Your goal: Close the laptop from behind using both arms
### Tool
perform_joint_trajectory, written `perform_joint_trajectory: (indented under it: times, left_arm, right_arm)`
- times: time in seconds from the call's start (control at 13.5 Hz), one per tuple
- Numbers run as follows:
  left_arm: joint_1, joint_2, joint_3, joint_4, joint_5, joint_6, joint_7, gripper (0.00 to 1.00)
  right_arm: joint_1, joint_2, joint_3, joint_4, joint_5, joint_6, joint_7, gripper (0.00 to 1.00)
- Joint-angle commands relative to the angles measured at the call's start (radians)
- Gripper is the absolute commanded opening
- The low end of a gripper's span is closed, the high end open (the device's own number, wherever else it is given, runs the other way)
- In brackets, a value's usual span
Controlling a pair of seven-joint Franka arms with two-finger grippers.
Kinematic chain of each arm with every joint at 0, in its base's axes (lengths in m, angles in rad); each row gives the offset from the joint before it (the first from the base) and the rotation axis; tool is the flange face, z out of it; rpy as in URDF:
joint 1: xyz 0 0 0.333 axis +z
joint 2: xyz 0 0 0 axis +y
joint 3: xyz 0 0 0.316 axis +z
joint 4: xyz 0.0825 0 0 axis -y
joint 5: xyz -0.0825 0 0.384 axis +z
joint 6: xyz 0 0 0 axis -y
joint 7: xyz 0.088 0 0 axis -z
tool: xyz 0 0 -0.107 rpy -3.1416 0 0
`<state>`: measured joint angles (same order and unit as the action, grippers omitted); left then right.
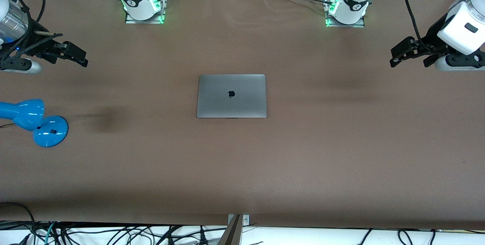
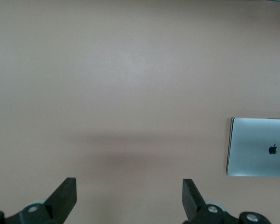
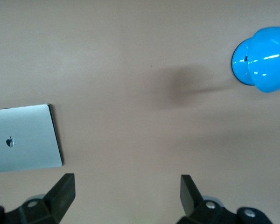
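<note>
Laptop (image 1: 231, 96) lid-down at table centre — already shut. Left gripper (image 1: 411, 55) and right gripper (image 1: 68, 53) spread wide, empty, high over opposite table ends. Risk — pressing down again, denting lid.

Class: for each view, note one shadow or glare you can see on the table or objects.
Front view: soft dark shadow patches on the table beside the blue lamp. Left wrist view: a faint shadow band above the open left gripper. Right wrist view: white glare streaks on the lamp, a smeared shadow beside it.
</note>
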<state>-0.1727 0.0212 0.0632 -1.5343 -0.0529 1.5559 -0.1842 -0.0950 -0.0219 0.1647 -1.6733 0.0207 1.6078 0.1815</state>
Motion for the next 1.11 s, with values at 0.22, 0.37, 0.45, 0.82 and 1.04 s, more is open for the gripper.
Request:
perform_joint_trajectory:
  times: [0.22,0.37,0.45,0.82,1.04]
  left_arm:
    - [-0.013,-0.026,-0.009,-0.101,-0.019,0.072,-0.017,1.00]
    - [-0.014,-0.030,-0.020,-0.118,-0.018,0.076,-0.030,1.00]
    - [-0.014,-0.035,-0.029,-0.119,-0.012,0.076,-0.040,1.00]
    - [-0.014,-0.035,-0.034,-0.118,-0.002,0.064,-0.041,1.00]
    - [-0.014,-0.037,-0.036,-0.118,-0.002,0.062,-0.041,1.00]
  right_arm:
    - [-0.009,-0.018,-0.011,-0.013,0.016,0.001,-0.007,1.00]
    - [-0.008,-0.015,-0.011,-0.009,0.015,0.009,-0.007,1.00]
    - [-0.008,-0.013,-0.011,-0.011,0.015,0.009,-0.007,1.00]
    - [-0.008,-0.013,-0.011,-0.009,0.015,0.011,-0.005,1.00]
    - [-0.008,-0.013,-0.011,-0.006,0.005,0.011,-0.004,1.00]
